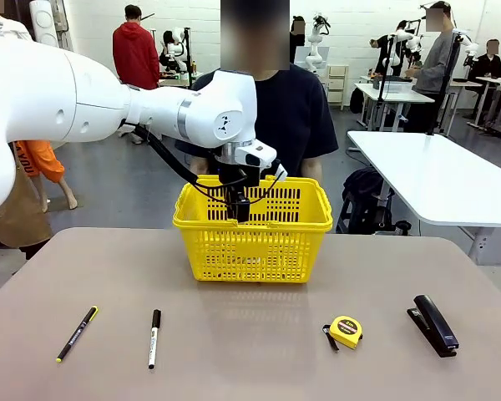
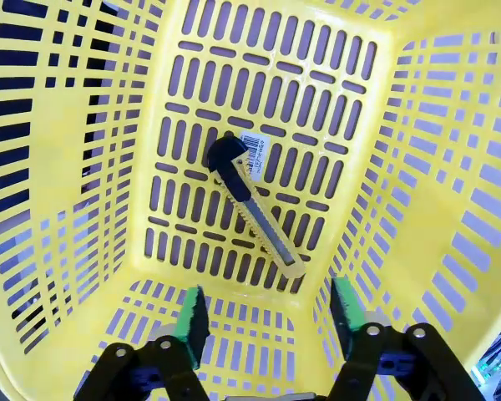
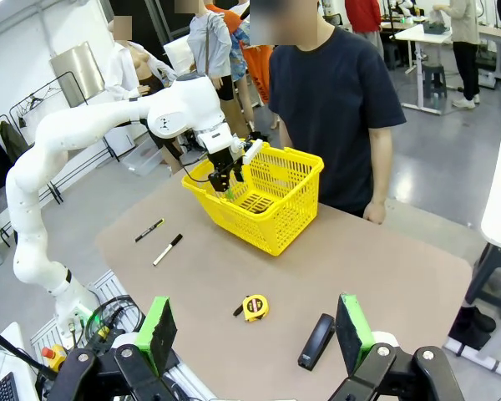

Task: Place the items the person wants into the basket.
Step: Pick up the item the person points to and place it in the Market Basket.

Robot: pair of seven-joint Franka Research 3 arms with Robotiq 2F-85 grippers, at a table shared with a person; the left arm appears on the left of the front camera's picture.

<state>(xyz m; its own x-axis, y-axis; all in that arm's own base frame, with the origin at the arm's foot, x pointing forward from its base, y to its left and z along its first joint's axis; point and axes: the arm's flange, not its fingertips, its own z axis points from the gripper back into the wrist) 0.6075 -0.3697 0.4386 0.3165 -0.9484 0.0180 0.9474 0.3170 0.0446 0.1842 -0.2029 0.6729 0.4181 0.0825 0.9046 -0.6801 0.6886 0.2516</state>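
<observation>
Where the left gripper [image 2: 268, 311] is hung inside the mouth of the basket [image 2: 451, 167], its green-padded fingers are seen spread apart with nothing between them. The utility knife [image 2: 252, 205] is found lying loose on the slotted floor below, set on a slant and clear of the fingers. The knife is marked by a black head at one end, a white barcode label just beside it, and a long yellow body with a toothed edge and a dark strip along it; its other end is laid near the seam where floor meets wall. It is closed in on all sides by the yellow lattice walls. The basket is stood on the table [image 1: 250, 376] near the far edge, just before the person [image 1: 296, 117] in the dark T-shirt. Nearer the robot's side a loose row is laid out, well apart from the basket: a black pen [image 1: 77, 333] with a yellow tip, the white marker [image 1: 154, 338] with its black cap, the round tape measure [image 1: 346, 331] and a black stapler [image 1: 435, 324]. The right gripper [image 3: 255, 330] is held high above the table — fingers wide apart and empty.
</observation>
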